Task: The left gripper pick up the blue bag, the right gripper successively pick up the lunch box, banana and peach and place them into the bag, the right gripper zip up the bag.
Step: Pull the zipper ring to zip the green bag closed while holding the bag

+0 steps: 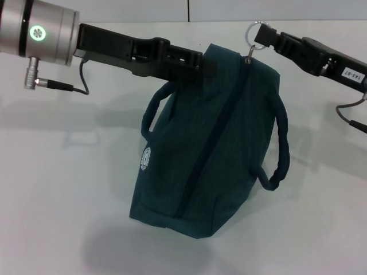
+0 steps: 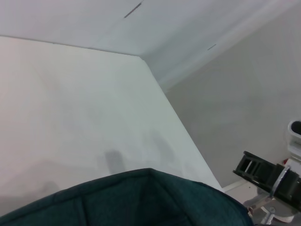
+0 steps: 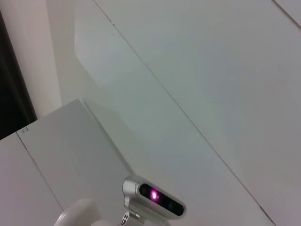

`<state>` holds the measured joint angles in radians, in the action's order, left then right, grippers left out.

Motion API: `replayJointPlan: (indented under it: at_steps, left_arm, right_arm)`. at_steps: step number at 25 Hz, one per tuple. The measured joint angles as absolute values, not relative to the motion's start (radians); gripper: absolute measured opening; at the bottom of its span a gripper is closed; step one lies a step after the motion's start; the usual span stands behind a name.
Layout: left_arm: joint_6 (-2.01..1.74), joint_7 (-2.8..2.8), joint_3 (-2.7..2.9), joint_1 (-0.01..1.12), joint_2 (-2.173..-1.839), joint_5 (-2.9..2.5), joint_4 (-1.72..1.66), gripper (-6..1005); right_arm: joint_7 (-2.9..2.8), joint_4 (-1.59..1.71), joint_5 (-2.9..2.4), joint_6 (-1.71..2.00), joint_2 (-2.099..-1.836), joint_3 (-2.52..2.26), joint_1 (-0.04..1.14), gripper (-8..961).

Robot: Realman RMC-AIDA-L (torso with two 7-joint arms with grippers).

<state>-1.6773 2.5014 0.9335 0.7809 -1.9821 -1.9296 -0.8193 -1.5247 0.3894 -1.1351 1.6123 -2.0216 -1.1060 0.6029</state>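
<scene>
The blue bag (image 1: 206, 143) hangs in the air above the white table, tilted, with its dark handles (image 1: 280, 154) drooping at both sides. My left gripper (image 1: 200, 64) comes in from the left and is open at the bag's upper edge. From the right, my right gripper (image 1: 265, 35) is shut on the metal ring (image 1: 254, 30) of the zipper pull at the bag's top end. The zipper line (image 1: 218, 132) looks closed along its length. The left wrist view shows the bag's fabric (image 2: 141, 197). The lunch box, banana and peach are out of view.
The white table (image 1: 63, 183) spreads under and around the bag, with the bag's shadow below it. A grey cable (image 1: 80, 80) loops off my left wrist. The right wrist view shows only walls and a small camera unit (image 3: 153, 195).
</scene>
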Motion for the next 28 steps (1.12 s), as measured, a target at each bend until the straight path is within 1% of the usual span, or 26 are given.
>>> replayJointPlan:
  at_steps: [2, 8, 22, 28]
  left_arm:
    - [-1.671, 2.502, 0.935, 0.781, -1.982, -1.94, -0.82, 627]
    - [-1.663, 2.5, 0.938, 0.784, -1.986, -1.976, -0.82, 716]
    - [-1.662, 2.466, 0.968, 0.802, -2.003, -1.986, -0.822, 689]
    - [-1.644, 2.451, 0.968, 0.815, -2.016, -2.074, -0.833, 677]
  right_arm:
    - [-1.525, 0.389, -1.135, 1.613, -2.022, -1.108, 0.603, 5]
    - [-1.522, 0.388, -1.135, 1.613, -2.023, -1.113, 0.605, 5]
    - [-1.522, 0.388, -1.135, 1.606, -2.025, -1.115, 0.608, 5]
    - [-1.522, 0.388, -1.136, 1.605, -2.026, -1.115, 0.609, 5]
